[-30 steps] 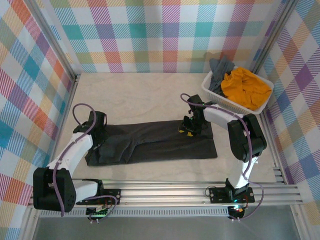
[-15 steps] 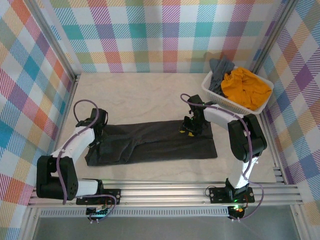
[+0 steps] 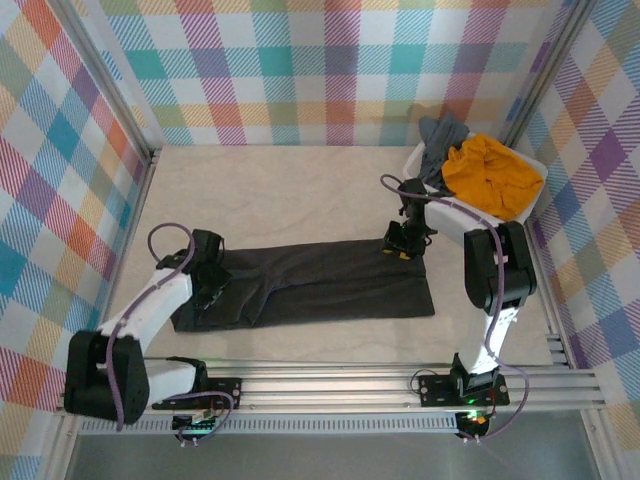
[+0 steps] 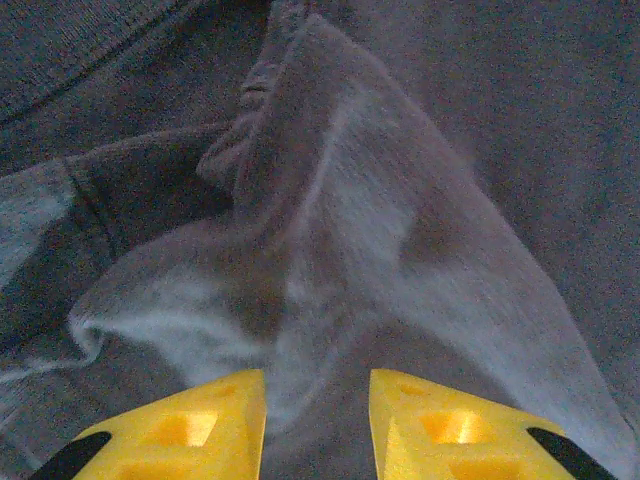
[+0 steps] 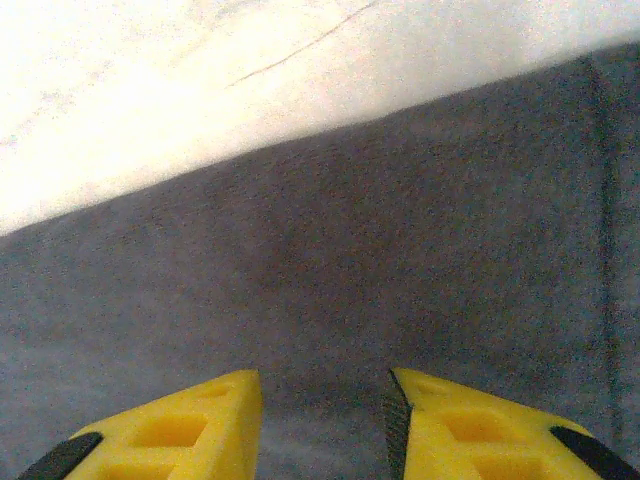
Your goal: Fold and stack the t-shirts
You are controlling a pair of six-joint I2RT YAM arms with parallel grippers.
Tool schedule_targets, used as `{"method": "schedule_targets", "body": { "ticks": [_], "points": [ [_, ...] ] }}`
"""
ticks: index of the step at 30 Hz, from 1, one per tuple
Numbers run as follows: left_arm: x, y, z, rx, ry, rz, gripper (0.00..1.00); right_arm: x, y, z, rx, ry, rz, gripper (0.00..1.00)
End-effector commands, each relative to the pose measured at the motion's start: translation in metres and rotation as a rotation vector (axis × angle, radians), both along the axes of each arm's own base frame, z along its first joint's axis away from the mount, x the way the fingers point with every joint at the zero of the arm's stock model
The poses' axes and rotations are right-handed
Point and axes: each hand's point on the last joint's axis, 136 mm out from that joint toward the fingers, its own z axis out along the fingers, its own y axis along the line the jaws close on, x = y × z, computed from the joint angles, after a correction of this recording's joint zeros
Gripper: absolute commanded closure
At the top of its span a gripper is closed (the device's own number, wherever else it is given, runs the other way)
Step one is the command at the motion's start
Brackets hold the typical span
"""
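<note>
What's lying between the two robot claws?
The dark t-shirt, spread along the table from the left gripper to the right gripper, in the top view.

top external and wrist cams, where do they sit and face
top external: above and behind the robot, looking down at table, dark t-shirt, left gripper, right gripper.
left wrist: on the left gripper, facing bunched cloth, yellow fingers at bottom.
right wrist: on the right gripper, facing the shirt's flat edge and table, fingers at bottom.
shared: the dark t-shirt.
</note>
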Motion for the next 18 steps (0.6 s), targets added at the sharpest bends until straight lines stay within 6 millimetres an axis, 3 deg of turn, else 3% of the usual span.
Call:
{"method": "schedule_targets", "body": {
  "ticks": [1, 5, 9, 11, 14, 18],
  "points": [
    [0.021, 0.002, -0.009, -0.063, 0.014, 0.07, 0.68, -0.01, -0.015, -0.012, -0.08, 0.091, 0.032, 0.63],
    [0.03, 0.006, -0.039, -0.094, 0.115, 0.068, 0.69, -0.023, -0.021, -0.024, -0.109, 0.168, 0.019, 0.64],
    [0.061, 0.019, -0.063, -0.136, 0.174, 0.076, 0.72, -0.039, -0.028, -0.027, -0.129, 0.195, -0.003, 0.66],
    [0.093, 0.023, -0.064, -0.155, 0.126, 0.072, 0.72, -0.048, -0.029, -0.027, -0.122, 0.207, -0.016, 0.65],
    [0.158, 0.015, -0.056, -0.187, 0.032, 0.031, 0.72, -0.064, -0.027, -0.029, -0.098, 0.234, -0.036, 0.66],
    [0.251, -0.01, -0.051, -0.33, -0.143, 0.022, 0.72, -0.084, -0.016, -0.024, -0.069, 0.228, -0.053, 0.65]
  ]
}}
